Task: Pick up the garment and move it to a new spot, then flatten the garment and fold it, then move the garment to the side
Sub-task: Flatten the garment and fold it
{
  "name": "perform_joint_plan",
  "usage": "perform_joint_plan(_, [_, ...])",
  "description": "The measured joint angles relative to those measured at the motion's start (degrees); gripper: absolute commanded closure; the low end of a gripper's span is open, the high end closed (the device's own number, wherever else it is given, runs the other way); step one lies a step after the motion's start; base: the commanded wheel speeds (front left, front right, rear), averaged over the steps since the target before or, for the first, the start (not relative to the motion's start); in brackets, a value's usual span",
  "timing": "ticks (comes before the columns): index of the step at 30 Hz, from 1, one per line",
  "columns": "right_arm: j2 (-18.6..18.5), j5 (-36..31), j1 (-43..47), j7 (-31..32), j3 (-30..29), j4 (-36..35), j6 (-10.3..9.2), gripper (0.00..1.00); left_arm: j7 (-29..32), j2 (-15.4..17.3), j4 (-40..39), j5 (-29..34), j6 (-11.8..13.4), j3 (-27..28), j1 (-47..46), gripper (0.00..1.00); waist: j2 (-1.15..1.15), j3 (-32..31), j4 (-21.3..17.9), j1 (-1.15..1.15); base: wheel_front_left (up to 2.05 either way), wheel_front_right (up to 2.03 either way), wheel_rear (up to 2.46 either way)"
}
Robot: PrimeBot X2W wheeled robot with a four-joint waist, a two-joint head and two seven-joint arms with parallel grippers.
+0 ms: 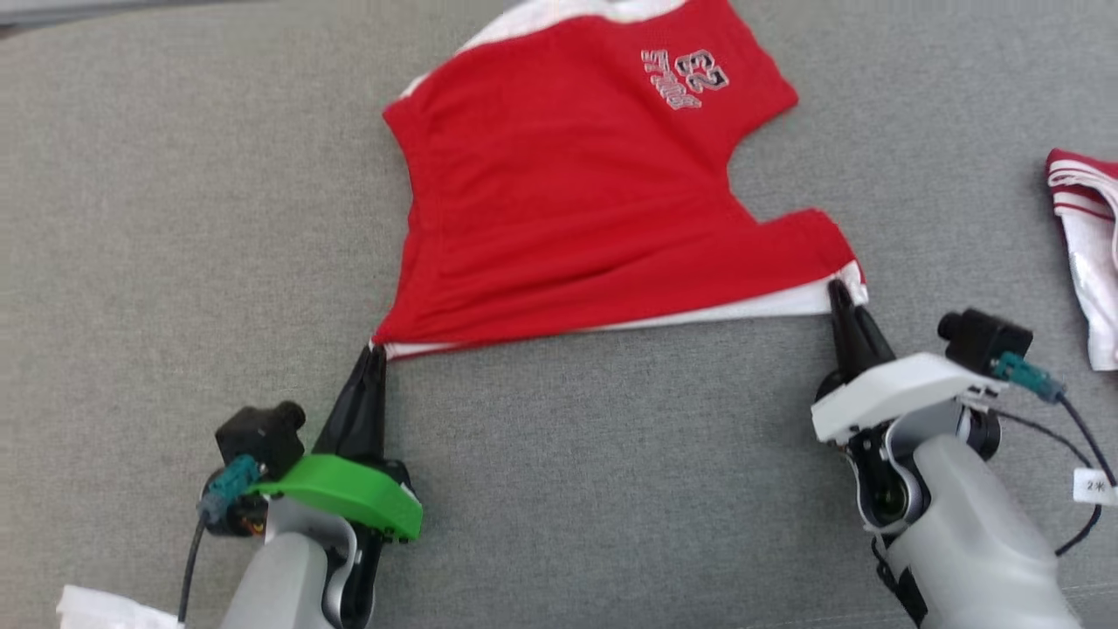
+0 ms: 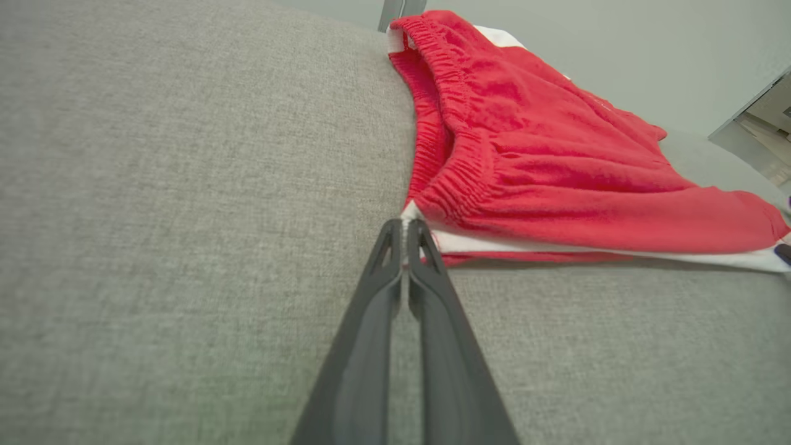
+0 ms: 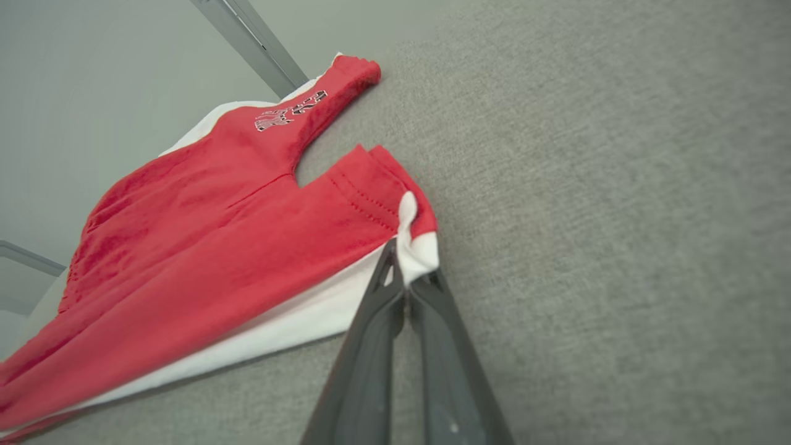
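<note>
Red shorts (image 1: pixel 559 192) with white side panels lie spread on a grey woven surface (image 1: pixel 175 218), in the far middle of the head view, their gathered elastic waistband (image 2: pixel 457 142) towards the robot's left and the two leg openings towards its right. A stitched number 23 print (image 1: pixel 690 77) sits on the farther leg. The near edge, where a white stripe shows under the red cloth, runs in a nearly straight line between the two grippers. The left gripper (image 1: pixel 376 354), with its green housing, has its fingers pressed together on the near corner of the waistband; in its wrist view the tips (image 2: pixel 405 238) pinch a sliver of white fabric. The right gripper (image 1: pixel 838 293) is clamped on the white corner of the nearer leg hem, the cloth bunched up around its fingertips (image 3: pixel 405 281). Well apart, at the right edge of the head view, lies another red-and-white garment (image 1: pixel 1087 253); a white cable tag shows at the lower left.
</note>
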Motion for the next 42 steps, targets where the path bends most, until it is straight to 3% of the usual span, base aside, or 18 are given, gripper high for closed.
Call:
perform_joint_plan(15, [0.0, 3.8, 20.1, 0.2, 0.4, -5.4, 0.04, 1.0, 0.0, -0.4, -3.6, -2.3, -0.1, -0.8, 18.4, 1.0, 0.0, -17.0, -2.1, 0.0, 0.0, 0.0, 0.0])
perform_joint_plan(21, [-1.1, 3.8, 21.9, 0.2, -0.9, -9.0, 0.04, 1.0, 0.1, -0.4, -5.8, -2.5, -0.1, -2.6, 19.5, 1.0, 0.0, -19.1, -2.9, 0.0, 0.0, 0.0, 0.0])
perform_joint_plan(28, [-1.8, 0.3, 10.7, 0.1, 0.4, -7.0, -0.03, 1.0, 0.1, -0.2, -5.8, -2.1, 0.0, -3.8, 11.9, 1.0, 0.0, -16.4, -2.4, 0.0, 0.0, 0.0, 0.0])
perform_joint_plan(42, [-2.3, -6.7, -15.0, 0.1, 2.2, 8.4, -0.04, 1.0, 0.1, -0.1, -3.1, -3.6, 0.0, -8.7, -5.2, 1.0, 0.0, -4.8, 2.0, 0.0, 0.0, 0.0, 0.0])
